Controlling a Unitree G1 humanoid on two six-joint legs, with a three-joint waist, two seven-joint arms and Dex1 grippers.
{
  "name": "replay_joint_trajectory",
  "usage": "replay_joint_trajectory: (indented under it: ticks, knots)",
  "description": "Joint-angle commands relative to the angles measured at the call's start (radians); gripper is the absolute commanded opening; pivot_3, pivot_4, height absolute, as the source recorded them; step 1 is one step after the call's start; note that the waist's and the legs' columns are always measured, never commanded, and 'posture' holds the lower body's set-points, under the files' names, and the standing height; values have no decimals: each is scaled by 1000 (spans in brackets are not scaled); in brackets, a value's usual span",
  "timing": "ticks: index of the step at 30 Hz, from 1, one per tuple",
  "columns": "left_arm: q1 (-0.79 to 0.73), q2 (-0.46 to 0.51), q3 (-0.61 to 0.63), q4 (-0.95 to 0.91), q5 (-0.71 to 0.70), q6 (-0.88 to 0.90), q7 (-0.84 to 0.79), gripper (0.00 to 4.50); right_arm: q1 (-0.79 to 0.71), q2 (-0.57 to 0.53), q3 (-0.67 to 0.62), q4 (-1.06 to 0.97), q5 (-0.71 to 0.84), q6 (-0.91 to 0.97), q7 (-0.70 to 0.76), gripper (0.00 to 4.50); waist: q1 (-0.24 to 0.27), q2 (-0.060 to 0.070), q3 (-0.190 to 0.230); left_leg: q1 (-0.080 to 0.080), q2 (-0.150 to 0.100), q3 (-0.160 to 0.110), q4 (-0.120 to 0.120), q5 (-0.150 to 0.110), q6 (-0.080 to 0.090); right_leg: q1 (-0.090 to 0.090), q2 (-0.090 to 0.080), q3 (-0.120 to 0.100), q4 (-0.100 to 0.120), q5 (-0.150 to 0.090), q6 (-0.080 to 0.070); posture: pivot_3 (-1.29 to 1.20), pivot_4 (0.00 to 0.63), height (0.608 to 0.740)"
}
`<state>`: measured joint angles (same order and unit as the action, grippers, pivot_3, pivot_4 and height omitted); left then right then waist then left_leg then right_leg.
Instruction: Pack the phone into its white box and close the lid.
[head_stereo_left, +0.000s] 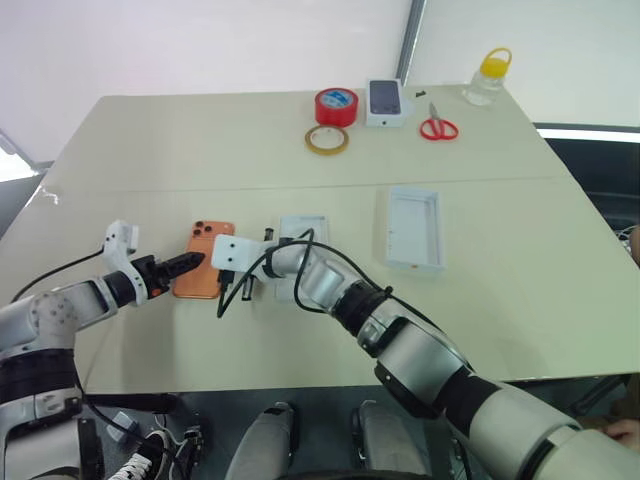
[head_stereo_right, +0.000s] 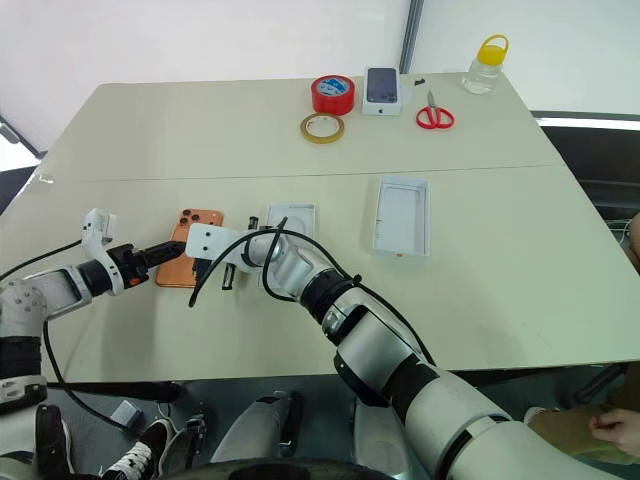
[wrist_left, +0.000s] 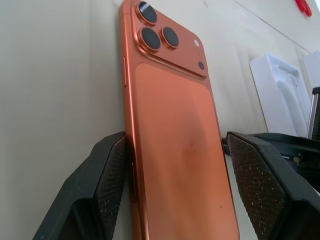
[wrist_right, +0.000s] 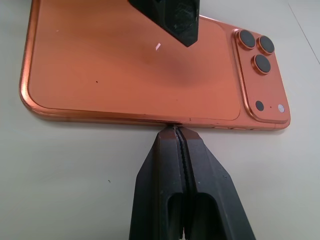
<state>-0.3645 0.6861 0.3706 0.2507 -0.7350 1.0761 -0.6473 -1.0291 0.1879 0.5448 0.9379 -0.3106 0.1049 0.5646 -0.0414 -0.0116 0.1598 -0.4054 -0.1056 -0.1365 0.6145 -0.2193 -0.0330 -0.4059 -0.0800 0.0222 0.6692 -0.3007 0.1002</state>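
Left gripper (head_stereo_left: 190, 264) astride the phone (head_stereo_left: 203, 262), right gripper (wrist_right: 176, 128) closed alongside.

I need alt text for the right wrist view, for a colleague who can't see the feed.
The right claw, its fingers pressed shut, has its tip against the long edge of the orange phone, which lies back-up on the beige table. The phone's camera lenses sit at one end, and a black finger of the left claw reaches over its far edge.
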Motion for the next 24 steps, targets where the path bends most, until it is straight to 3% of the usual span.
replay_joint_trajectory:
  ticks: [1,6,9,13,24]
  knots:
    - [-3,-37,-60,18,-2,43,-33,3270,-7,60,10,-6,-17,5,-5,31,0,0,0,0,0,0,0,0,0,0,0,0,0,0,0,0,150,740]
    - [-25,-55,-28,34,-4,51,-21,3270,1,57,12,-11,-23,-4,-10,31,1,0,-1,0,0,0,0,0,0,1,0,0,0,0,0,0,150,740]
    - [-29,-62,4,43,-21,72,-16,2426,6,56,13,-10,-27,-9,-11,0,-2,0,-1,0,0,0,0,0,0,0,0,0,0,0,0,0,150,740]
    - [-17,-66,5,22,-10,77,-12,533,8,58,11,-15,-29,-10,-9,0,-1,0,-2,1,0,-1,0,0,0,1,0,0,0,0,0,0,150,740]
    - [7,-82,81,-4,-53,114,30,533,10,57,10,-14,-36,-26,-16,0,-6,1,-3,3,0,0,-1,-1,1,2,0,1,1,0,0,0,150,740]
